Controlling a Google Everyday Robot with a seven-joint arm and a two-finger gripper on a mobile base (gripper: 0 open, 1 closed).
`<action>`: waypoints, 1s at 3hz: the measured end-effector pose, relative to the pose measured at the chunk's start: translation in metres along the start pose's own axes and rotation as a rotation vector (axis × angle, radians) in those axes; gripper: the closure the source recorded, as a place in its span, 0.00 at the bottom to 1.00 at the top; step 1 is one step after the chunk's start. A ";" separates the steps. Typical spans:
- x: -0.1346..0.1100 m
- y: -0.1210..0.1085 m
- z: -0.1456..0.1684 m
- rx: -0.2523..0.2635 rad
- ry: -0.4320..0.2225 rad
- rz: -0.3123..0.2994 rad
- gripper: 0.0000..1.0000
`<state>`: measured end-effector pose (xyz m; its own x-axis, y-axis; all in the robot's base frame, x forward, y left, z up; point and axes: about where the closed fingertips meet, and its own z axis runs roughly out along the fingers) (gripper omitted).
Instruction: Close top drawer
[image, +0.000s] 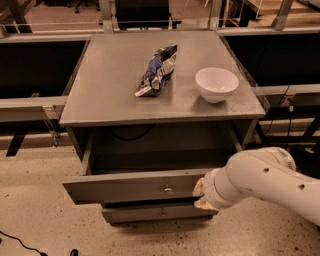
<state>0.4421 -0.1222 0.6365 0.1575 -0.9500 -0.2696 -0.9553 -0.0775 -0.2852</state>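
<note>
The top drawer (130, 186) is pulled out of the grey cabinet; its wide flat grey front carries a small metal knob (167, 188) and its deep box stands open and looks empty. My gripper (200, 195) is at the right end of that drawer front, its pale fingertips against the front's face and lower edge. The white arm (265, 180) comes in from the right and hides most of the gripper.
A narrower drawer front (155, 213) sits below the top one. On the cabinet top (100, 95) lie a blue chip bag (157, 70) and a white bowl (216, 84). Dark shelving flanks both sides. A black cable (20, 243) lies on the speckled floor.
</note>
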 end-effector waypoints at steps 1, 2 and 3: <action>0.003 -0.018 0.013 0.129 0.042 -0.012 0.89; 0.011 -0.035 0.032 0.197 0.013 0.009 1.00; 0.012 -0.037 0.042 0.205 -0.004 0.011 0.86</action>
<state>0.4900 -0.1179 0.6055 0.1487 -0.9491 -0.2778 -0.8860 -0.0031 -0.4637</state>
